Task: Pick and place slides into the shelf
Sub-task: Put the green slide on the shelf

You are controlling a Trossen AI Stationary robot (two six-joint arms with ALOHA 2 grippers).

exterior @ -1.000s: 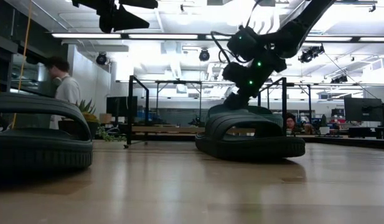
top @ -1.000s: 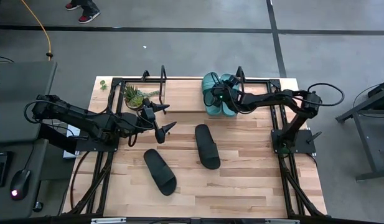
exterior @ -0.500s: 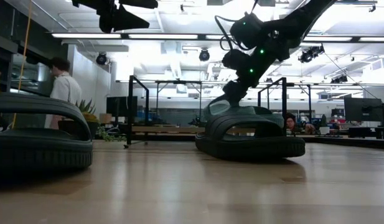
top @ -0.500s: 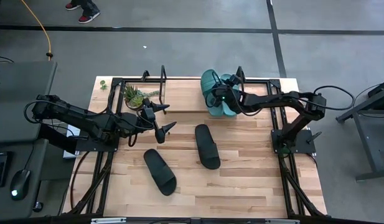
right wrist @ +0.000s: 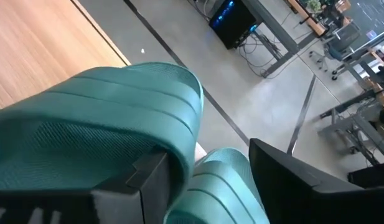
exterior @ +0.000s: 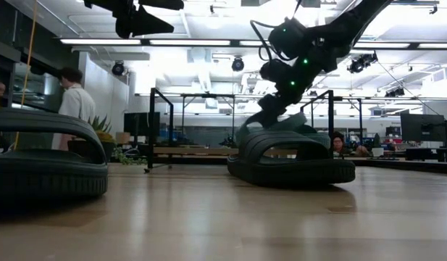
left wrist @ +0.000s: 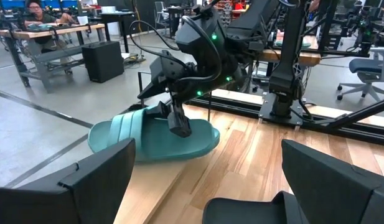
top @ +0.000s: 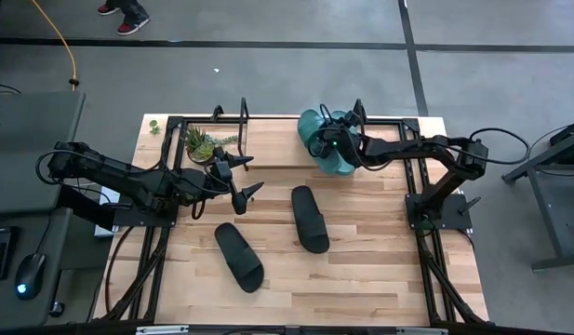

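Robotics lab: workbenches (left wrist: 51,32), office chair (left wrist: 366,71), concrete floor (top: 268,74).

- Bright, even light from ceiling strip lamps (exterior: 107,41); glare w/ washed-out ceiling in low view.
- Tabletop (exterior: 223,225) foreground blurred; soft shadows only.

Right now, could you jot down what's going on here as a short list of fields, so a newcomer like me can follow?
Right gripper: at the shelf end, partly open, one finger inside a teal sandal's strap
Second teal sandal: right beside the first one
Left gripper: open, holding nothing, hovering above the table near the plant
Black sandals: two on the table, one mid-table, one nearer the front edge
People: one standing in the room behind
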